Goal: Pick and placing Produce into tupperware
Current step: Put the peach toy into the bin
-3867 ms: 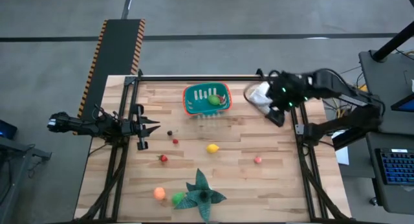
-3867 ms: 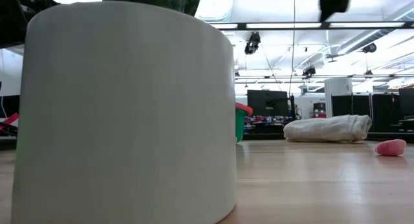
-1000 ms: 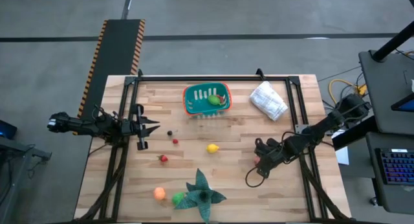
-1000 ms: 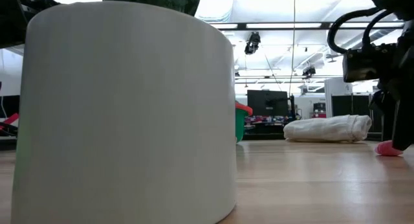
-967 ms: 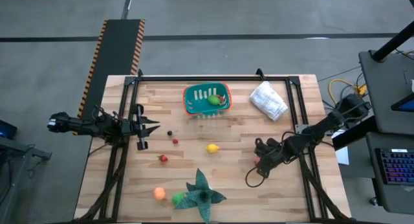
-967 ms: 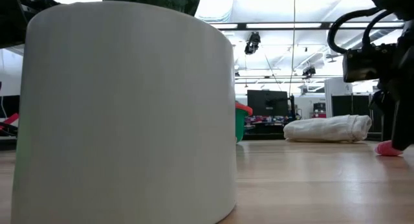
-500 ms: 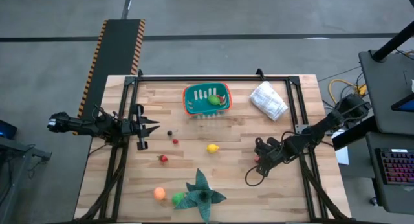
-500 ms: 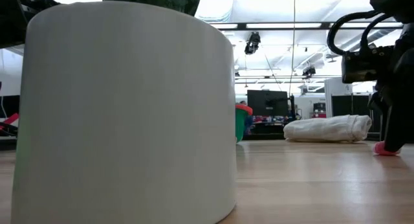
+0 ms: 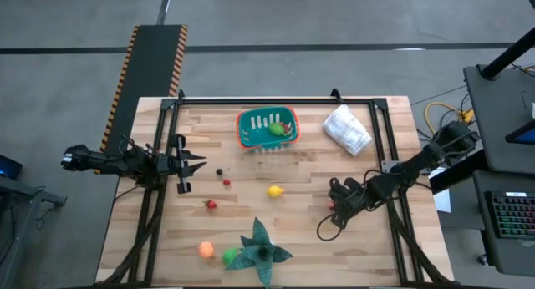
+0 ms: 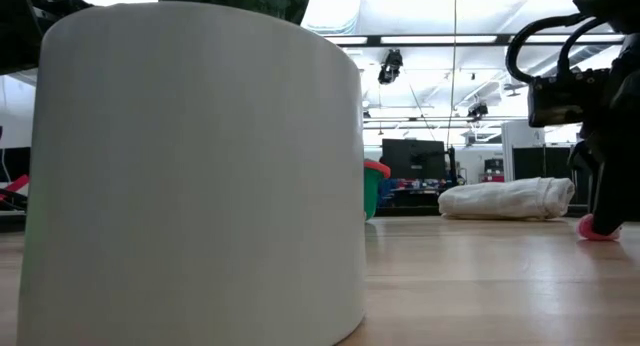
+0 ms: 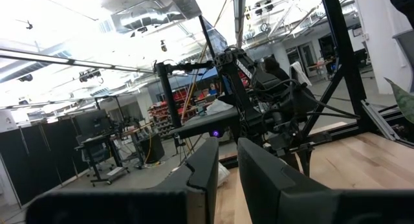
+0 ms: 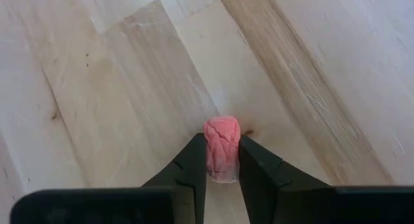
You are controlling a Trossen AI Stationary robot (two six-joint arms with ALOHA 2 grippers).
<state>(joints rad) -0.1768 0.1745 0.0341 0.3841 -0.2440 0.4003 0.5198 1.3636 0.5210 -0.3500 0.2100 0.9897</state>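
Observation:
The tupperware (image 9: 267, 128), a teal tub with an orange-red rim, stands at the table's far middle with a green piece of produce (image 9: 276, 129) in it. My right gripper (image 9: 334, 205) is low over the table's right half, shut on a pink piece of produce (image 12: 222, 154). Loose on the wood lie a yellow piece (image 9: 274, 191), red pieces (image 9: 211, 205) (image 9: 226, 182), a dark one (image 9: 220, 171), an orange one (image 9: 206, 249) and a green one (image 9: 230, 256). My left gripper (image 9: 196, 162) waits shut at the table's left edge. My right gripper pinches the pink produce's two opposite sides (image 12: 210, 160) between its two fingers (image 12: 191, 167). The fingers point down at it from above. The far end of the piece sticks out past the fingertips, and its underside rests on the table (image 10: 598, 231).
A folded white cloth (image 9: 346, 129) lies at the far right. A dark green leafy thing (image 9: 261, 249) sits at the near middle. In the low view a broad white cylinder (image 10: 200, 166) blocks the left half. Black frame rails (image 9: 276, 99) run along the table's edges.
My right gripper's fingers have shut on the pink produce, which stays on the table where it lay. The arm itself has come down and across the table.

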